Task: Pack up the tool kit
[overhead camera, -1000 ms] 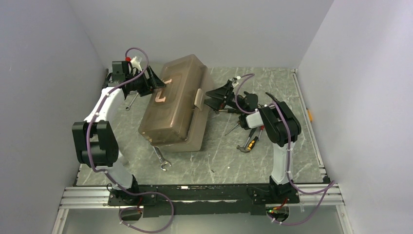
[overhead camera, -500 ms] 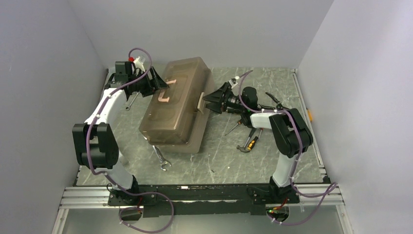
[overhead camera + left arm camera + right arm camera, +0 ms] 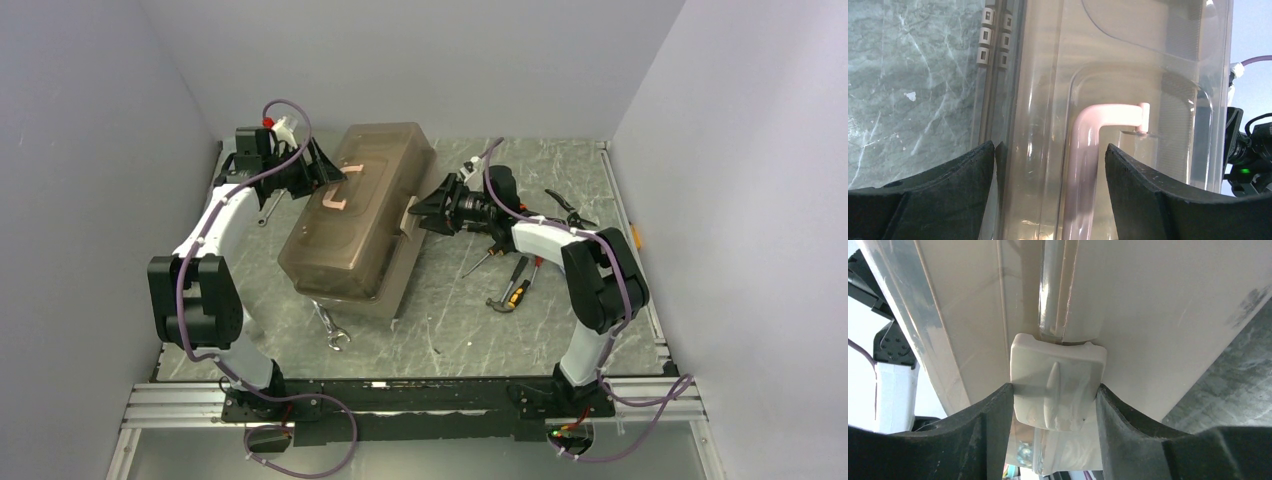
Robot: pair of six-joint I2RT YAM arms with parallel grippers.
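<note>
Steel comes nearest: a wrench (image 3: 333,328) lies flat on the grey marbled table (image 3: 450,335), just beside the near corner of the toolbox (image 3: 395,275); the tan-brown toolbox sits on a diagonal left of centre, its far end toward the back wall, with the smoky lid (image 3: 345,235) down.

To its right, below the right arm, a hammer (image 3: 505,298) with a black-orange grip rests on the table, apart from the box; just beyond it lies what we take to be a screwdriver (image 3: 479,262), though the arm hides much of that cluster.

Further on, the right gripper (image 3: 1053,387) meets the box's right long side; its two black fingers (image 3: 983,430) stand on either side of the cream latch (image 3: 1055,365) and press against both its edges, so we read it as clamped on the latch.

Across the box, the left gripper (image 3: 1049,146) reaches over the lid from the left side; its jaws are spread wide, and the pink handle (image 3: 1082,150) lies on the lid between them.

Beyond the right arm, black pliers (image 3: 563,208) lie on the table; a second wrench (image 3: 268,209) lies beside the left arm, near the left wall.
</note>
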